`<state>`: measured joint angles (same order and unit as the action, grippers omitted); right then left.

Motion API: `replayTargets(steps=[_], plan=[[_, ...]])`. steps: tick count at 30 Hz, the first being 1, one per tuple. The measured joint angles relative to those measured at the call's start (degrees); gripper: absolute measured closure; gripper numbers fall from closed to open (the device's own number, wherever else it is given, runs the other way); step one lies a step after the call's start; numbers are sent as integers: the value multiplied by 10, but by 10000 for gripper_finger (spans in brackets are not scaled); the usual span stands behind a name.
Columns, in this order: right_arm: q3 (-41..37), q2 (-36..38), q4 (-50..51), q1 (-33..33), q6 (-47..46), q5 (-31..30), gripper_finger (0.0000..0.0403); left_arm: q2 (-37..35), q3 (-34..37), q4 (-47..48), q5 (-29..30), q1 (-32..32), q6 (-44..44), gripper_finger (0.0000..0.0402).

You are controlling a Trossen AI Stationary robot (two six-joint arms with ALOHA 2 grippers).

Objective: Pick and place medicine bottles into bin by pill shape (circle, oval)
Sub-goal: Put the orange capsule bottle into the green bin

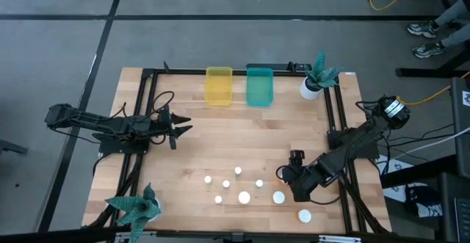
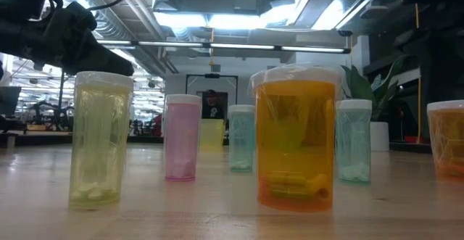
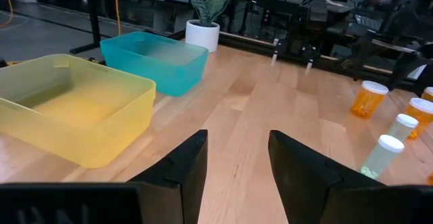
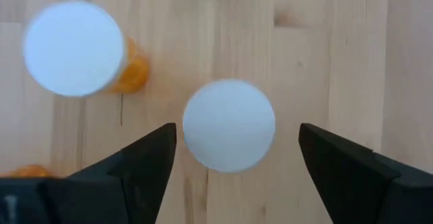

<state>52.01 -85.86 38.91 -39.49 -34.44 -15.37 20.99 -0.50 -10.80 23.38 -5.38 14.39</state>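
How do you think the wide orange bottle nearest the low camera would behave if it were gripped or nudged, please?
The orange bottle would probably feel light: its clear wall shows only a few capsules at the bottom. It stands upright on a flat base, taller than wide, so a push near its cap may tip it, and it could then roll. Its smooth plastic side might slip in the jaws.

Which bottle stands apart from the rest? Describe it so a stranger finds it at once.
Start at the wooden table, on the edge opposite the two bins. Go to the corner on the right arm's side. The wide-capped bottle there stands alone, outside the cluster of bottles.
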Motion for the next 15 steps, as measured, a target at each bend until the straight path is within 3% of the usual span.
replayTargets(steps=[15], plan=[[0,-44,-28,9,19,7,89,0,0,0,0,0,0,252]])
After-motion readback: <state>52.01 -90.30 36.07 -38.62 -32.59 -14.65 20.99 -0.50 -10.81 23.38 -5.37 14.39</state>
